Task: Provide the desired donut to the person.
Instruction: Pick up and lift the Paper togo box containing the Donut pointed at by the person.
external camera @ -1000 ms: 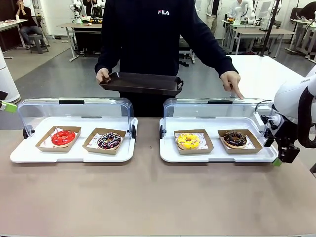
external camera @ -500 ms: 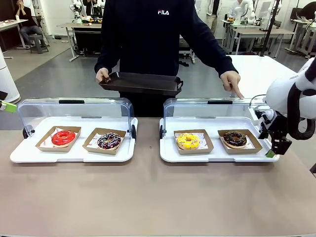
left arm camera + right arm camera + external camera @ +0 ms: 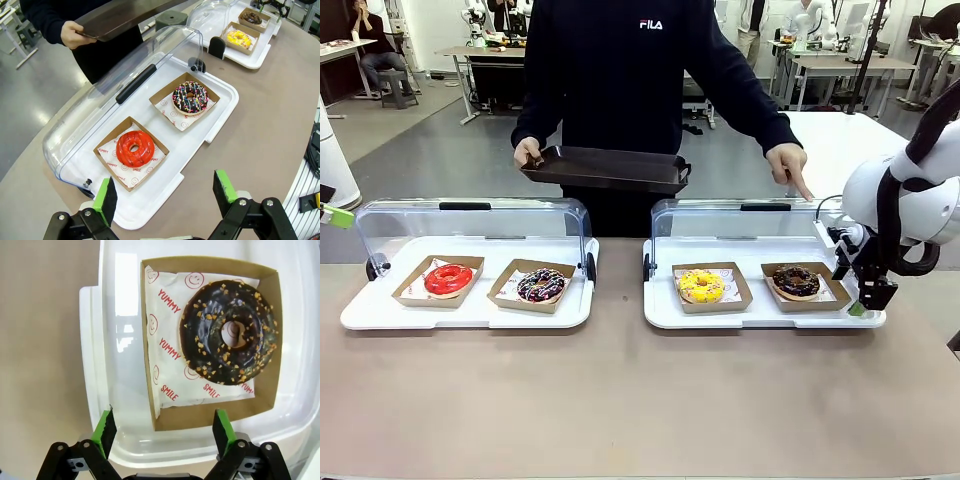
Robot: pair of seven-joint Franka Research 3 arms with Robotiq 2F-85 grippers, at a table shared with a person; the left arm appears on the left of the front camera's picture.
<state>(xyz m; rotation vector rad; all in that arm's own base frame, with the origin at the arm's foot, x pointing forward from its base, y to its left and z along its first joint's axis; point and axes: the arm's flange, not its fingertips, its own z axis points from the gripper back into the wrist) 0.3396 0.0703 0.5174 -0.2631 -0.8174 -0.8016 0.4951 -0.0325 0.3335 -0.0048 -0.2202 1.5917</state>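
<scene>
The person (image 3: 620, 70) stands at the far side, holding a dark tray (image 3: 605, 168) in one hand. The other hand's finger (image 3: 802, 188) points down at the right case, above a chocolate donut with nut bits (image 3: 796, 281) (image 3: 227, 332) in its cardboard box. My right gripper (image 3: 865, 298) (image 3: 164, 432) is open and hangs over the right end of that white case, just beside this donut's box. My left gripper (image 3: 166, 192) is open too, raised off to the left of the left case and its red donut (image 3: 133, 148).
The right case (image 3: 660, 310) also holds a yellow donut (image 3: 701, 286). The left case (image 3: 360, 315) holds the red donut (image 3: 448, 279) and a sprinkled chocolate donut (image 3: 541, 285). Both clear lids (image 3: 470, 220) stand tilted back. Bare tabletop (image 3: 620, 400) lies in front.
My right arm has swung left, from beside the right case to over its right end. The person's hands and the donuts have stayed put.
</scene>
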